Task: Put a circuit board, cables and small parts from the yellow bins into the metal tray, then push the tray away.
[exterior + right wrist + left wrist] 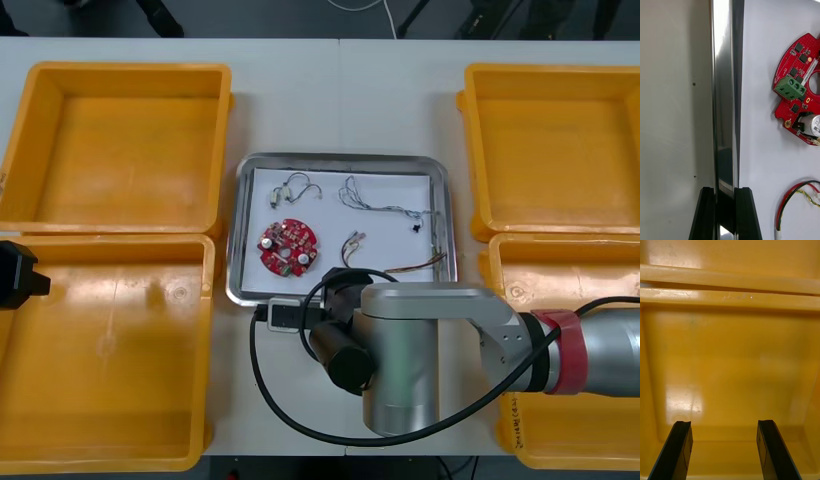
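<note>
Right gripper [725,189] clamps the tray [724,93] by its lower rim.
Left gripper [724,425], jaws apart, hangs over the lower-left bin [110,350]; board [289,247] lies in tray.

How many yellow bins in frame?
4. Far left bin; near left bin, open left claw over it; far right bin; near right bin, partly under the right arm. Right claw grips the metal tray rim.

the bins [120,150] left and right are yellow. the metal tray [243,230] has a shiny silver rim and a white inside. the round circuit board [289,247] is red with black chips and a green block. the far cable [372,205] is twisted blue and white; the near cable [354,242] is red and yellow. the right gripper [724,191] has black fingers [703,213].
</note>
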